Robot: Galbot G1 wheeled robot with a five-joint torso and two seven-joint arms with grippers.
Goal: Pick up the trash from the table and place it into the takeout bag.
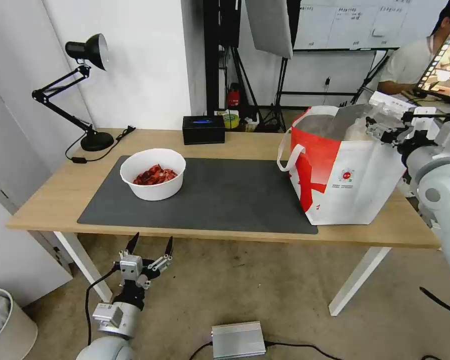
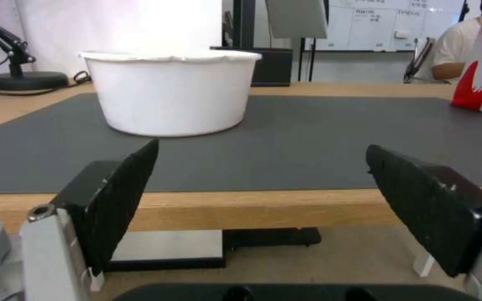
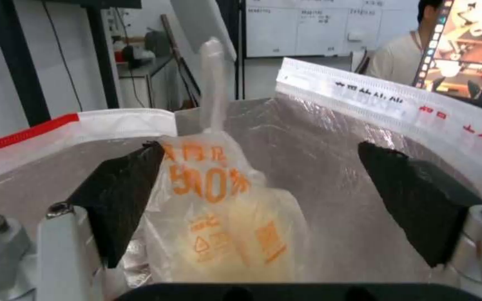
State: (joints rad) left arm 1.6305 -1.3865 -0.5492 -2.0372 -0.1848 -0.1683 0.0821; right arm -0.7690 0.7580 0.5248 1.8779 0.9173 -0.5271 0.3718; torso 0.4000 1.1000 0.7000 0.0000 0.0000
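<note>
Right hand over the bag's far right rim, fingers spread wide, gripping nothing. Just below and between them, inside the bag, a small clear sack with orange print and a beige lump, its twisted neck standing up. Apparently just released there, so hand parked above the mouth to drop straight in. Whether the sack touches either finger: cannot tell.

Left hand low, in front of the counter's near edge and just above its top, fingers likewise splayed and empty, aimed up and across at the bowl. Probably staged for a side approach to that bowl.

Bowl on the left part of the mat, well apart from the bag; the only trash left on the counter, by the look of it. Round, white, straight-ish thin walls with a slightly wavy rim, likely light and a bit flexible; red shell scraps heaped loose inside, so worth keeping level.

Bag at the right end, standing open: boxy, woven white fabric with red side panel, crinkled silver foil lining, soft loop handle drooping on the left side. Soft walls, so likely to give if bumped.

Mat matte dark grey, flat. Counter light wood on white legs. Lamp far left and black box at the far edge, both out of the way.
</note>
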